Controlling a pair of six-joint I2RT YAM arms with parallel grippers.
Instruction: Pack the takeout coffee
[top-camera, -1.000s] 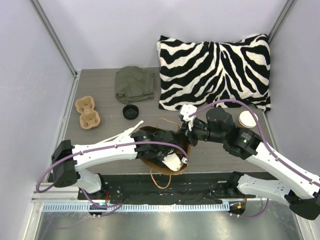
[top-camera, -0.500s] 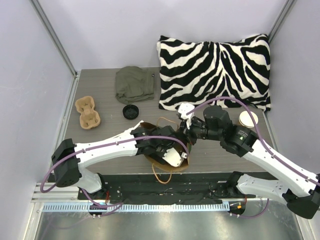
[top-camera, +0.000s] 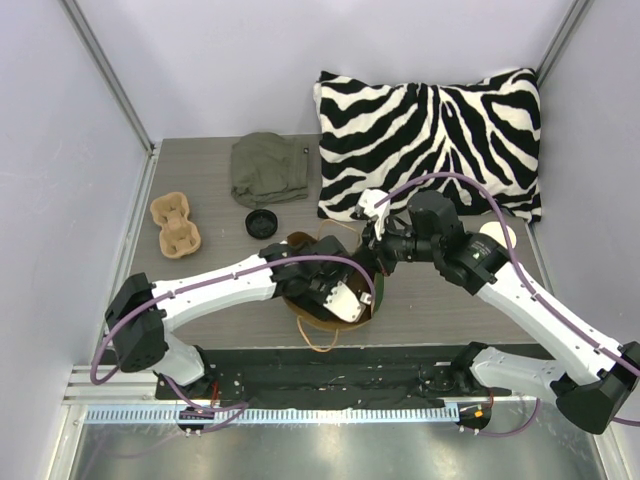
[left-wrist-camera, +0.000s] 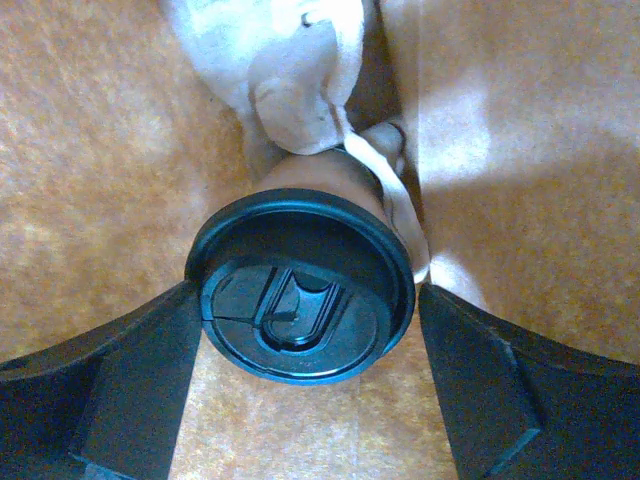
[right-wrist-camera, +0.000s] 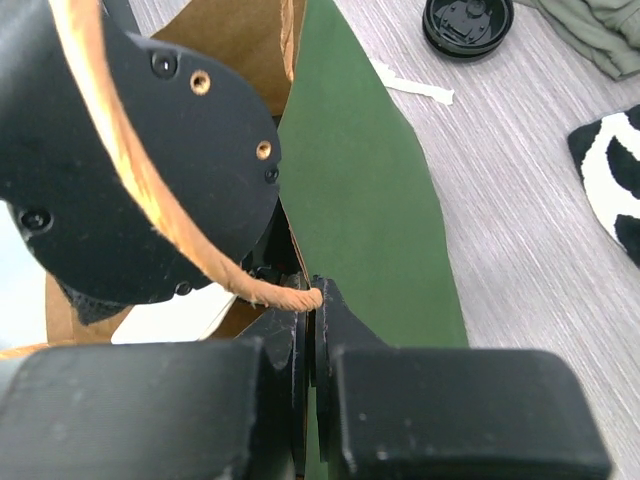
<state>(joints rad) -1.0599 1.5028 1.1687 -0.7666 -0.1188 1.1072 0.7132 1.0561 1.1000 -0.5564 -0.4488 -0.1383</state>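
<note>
The takeout coffee (left-wrist-camera: 300, 270), a tan cup under a round black lid, stands inside the green bag (right-wrist-camera: 370, 200) on its brown floor, with white paper crumpled behind it. My left gripper (left-wrist-camera: 307, 300) is down in the bag (top-camera: 297, 243), its fingers on either side of the lid. The left finger is against the lid and a thin gap shows at the right finger, so the jaws stand open. My right gripper (right-wrist-camera: 315, 300) is shut on the bag's upper edge where the twine handle (right-wrist-camera: 150, 190) meets it, just right of the left wrist (top-camera: 335, 292).
On the table's left are a loose black lid (top-camera: 260, 223) and a tan pulp cup tray (top-camera: 175, 222). An olive cloth (top-camera: 268, 168) lies at the back beside a zebra pillow (top-camera: 430, 140). A lidless tan cup (top-camera: 497, 236) stands behind my right arm.
The left gripper has gone further into the bag and its jaws have widened off the lid. The right gripper, still pinching the bag's edge, has drawn it slightly back.
</note>
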